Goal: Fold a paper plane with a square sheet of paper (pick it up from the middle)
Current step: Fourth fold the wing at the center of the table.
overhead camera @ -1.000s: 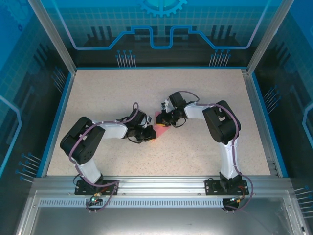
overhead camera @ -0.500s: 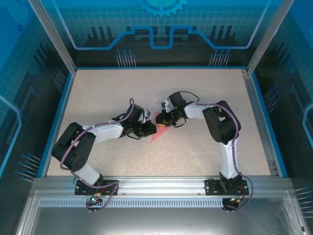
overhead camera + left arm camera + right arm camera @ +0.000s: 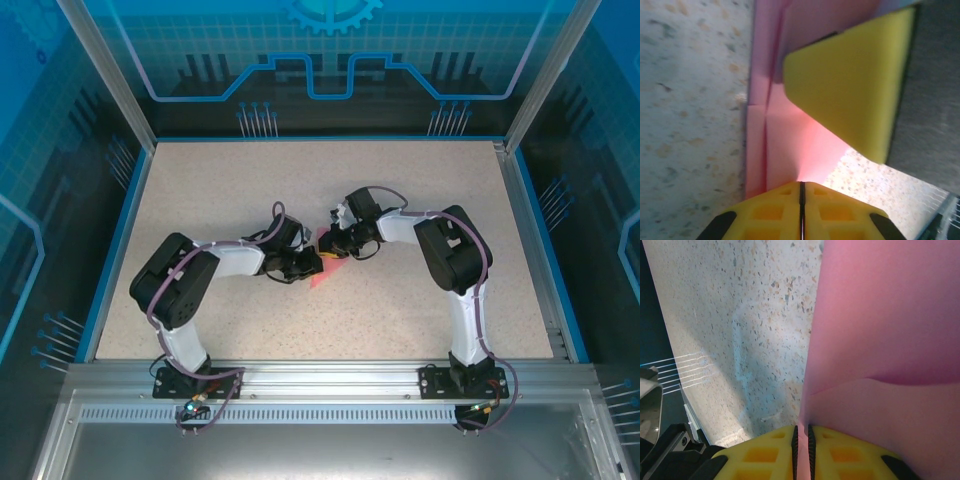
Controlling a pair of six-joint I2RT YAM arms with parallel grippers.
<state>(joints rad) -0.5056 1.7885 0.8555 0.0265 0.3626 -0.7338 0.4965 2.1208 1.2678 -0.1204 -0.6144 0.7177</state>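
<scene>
The folded pink paper [image 3: 324,275] lies in the middle of the worktop [image 3: 420,190]. The left end effector [image 3: 313,263] presses on its nine o'clock edge and the right end effector [image 3: 334,249] holds it down at one o'clock. Uneven pulling could tear it or drag it askew.

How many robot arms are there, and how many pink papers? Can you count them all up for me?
Robot arms: 2 (left arm, right arm)
Pink paper: 1
Total: 3
</scene>
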